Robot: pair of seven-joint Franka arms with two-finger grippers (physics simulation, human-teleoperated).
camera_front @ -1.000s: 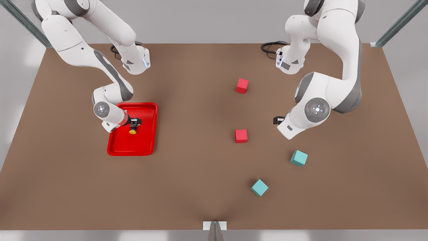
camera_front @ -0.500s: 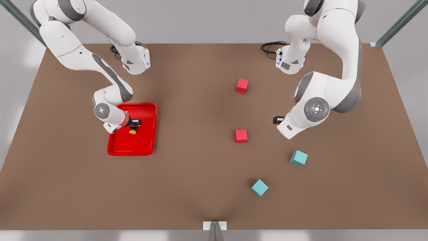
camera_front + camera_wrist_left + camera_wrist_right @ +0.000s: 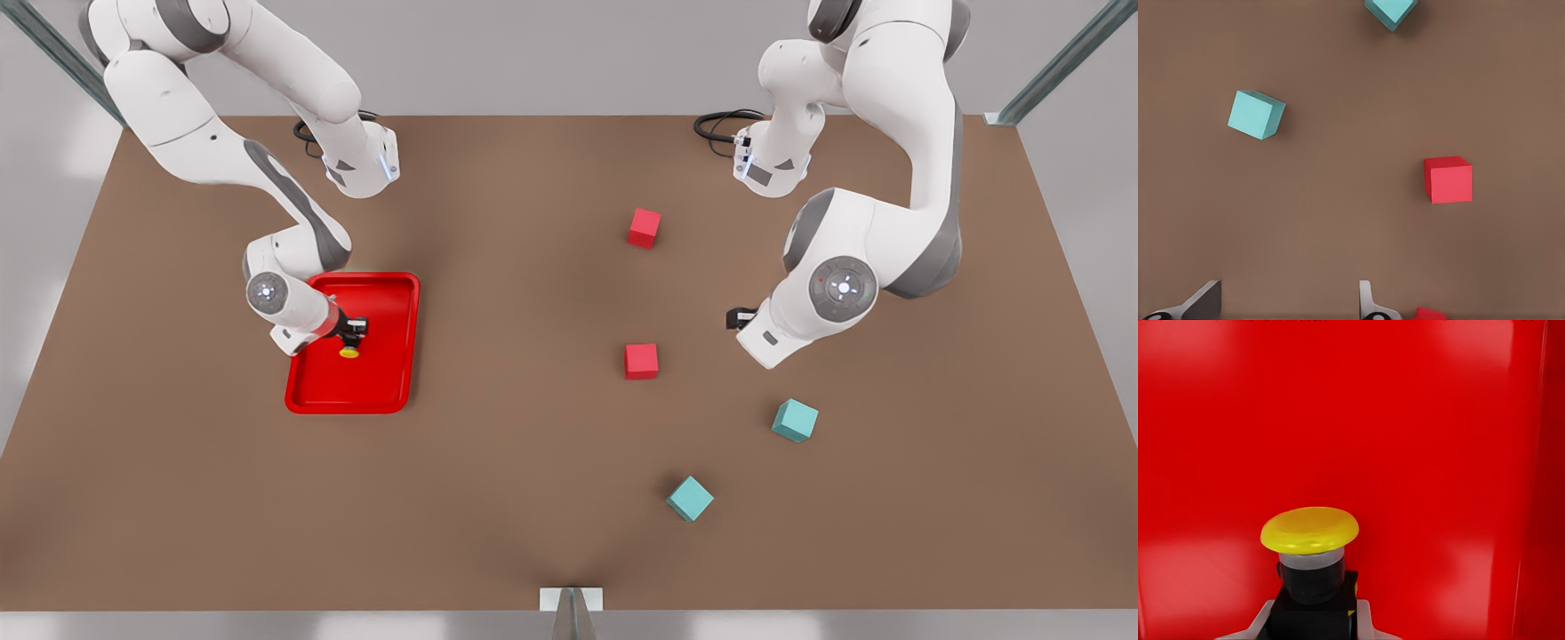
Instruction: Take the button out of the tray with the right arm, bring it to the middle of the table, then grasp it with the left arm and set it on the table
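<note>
Right pincer (image 3: 353, 334) clamped the button (image 3: 349, 352) over the tray (image 3: 391, 391); left pincer (image 3: 1288, 303) hung wide open, empty, above the desk (image 3: 498, 444), waiting.

Button (image 3: 1310, 560) body cut off below.

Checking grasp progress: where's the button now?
Over the red tray at the front view's left, the button sits between the right gripper's fingers.
</note>
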